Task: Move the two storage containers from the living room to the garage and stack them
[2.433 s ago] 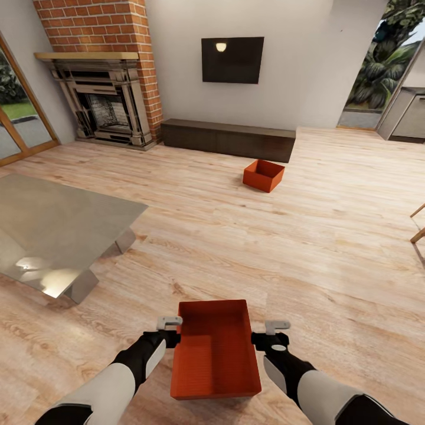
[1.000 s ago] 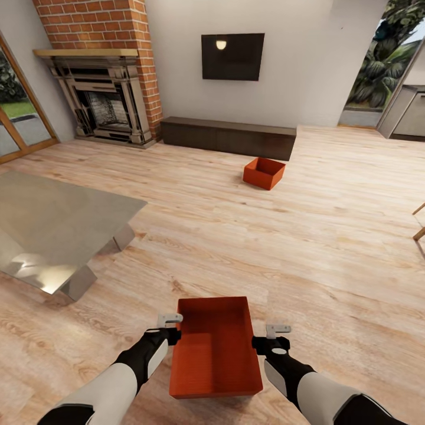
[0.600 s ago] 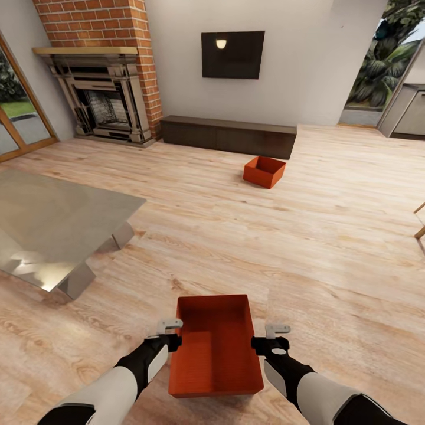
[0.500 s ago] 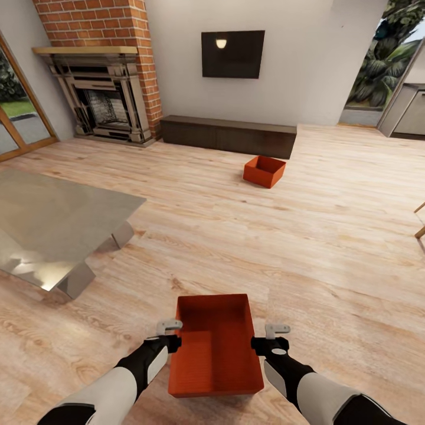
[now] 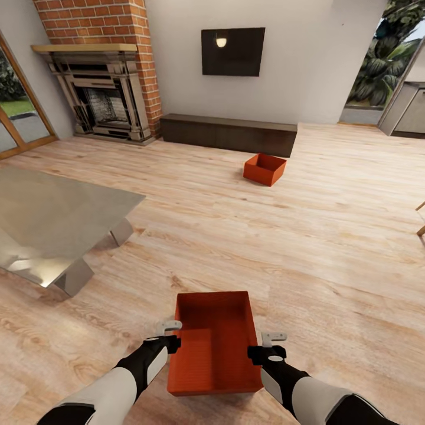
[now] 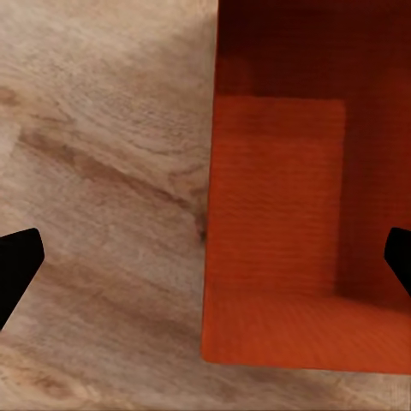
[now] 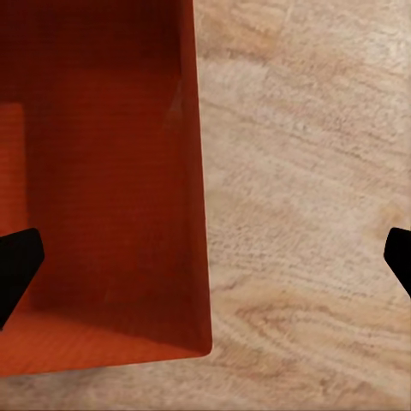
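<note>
Straddling near container (image 5: 215,342) walls, my left gripper (image 6: 205,257) and right gripper (image 7: 205,257) fingers gaping apart; closing off-centre risking tilt; second container (image 5: 264,169) waiting at 1 o'clock.

The near container (image 5: 214,345) looked like matt orange plastic with fine ribs. The floor (image 5: 330,236) was light wood planks, the table (image 5: 53,224) shiny metal, the fireplace (image 5: 100,71) rough brick.
</note>
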{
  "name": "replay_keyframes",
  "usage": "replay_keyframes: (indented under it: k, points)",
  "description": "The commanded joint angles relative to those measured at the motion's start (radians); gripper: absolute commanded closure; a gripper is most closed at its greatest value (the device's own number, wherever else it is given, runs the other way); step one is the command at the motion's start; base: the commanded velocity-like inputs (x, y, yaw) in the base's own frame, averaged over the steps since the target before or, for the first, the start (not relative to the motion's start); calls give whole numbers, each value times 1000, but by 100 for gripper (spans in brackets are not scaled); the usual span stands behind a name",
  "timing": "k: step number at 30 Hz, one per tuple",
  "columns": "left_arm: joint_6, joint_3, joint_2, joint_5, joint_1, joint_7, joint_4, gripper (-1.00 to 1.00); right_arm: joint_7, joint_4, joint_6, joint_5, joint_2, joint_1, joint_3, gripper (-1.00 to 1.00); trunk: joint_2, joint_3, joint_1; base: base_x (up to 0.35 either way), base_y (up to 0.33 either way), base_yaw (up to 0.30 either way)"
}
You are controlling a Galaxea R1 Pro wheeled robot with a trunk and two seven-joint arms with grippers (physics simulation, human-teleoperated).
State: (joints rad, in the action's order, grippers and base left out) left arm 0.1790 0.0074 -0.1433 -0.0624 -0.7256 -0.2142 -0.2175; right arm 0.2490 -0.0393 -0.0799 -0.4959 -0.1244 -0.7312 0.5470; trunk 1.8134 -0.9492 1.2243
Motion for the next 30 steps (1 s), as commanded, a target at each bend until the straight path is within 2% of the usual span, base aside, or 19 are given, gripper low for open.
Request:
replay_keyframes:
  k: [1,9,24,28,30]
  points:
    - [7,0,-1,-7,0,-4,-2,-100,3,1,-2,-10,0,-1,9,-100,8,-4,4,0,0,0]
    - [14,2,0,-8,0,-5,-2,-100,3,1,23,-9,3,-2,18,-100,64,-29,34,0,0,0]
    - [13,0,1,-7,0,-5,-3,-100,3,1,19,-8,5,-2,21,-100,169,-76,92,0,0,0]
    - [13,0,1,-7,0,-5,-3,-100,3,0,19,-7,5,-2,21,-100,169,-76,92,0,0,0]
    - [13,0,2,-7,0,-5,-3,-100,3,0,19,-7,5,-2,21,-100,183,-82,100,0,0,0]
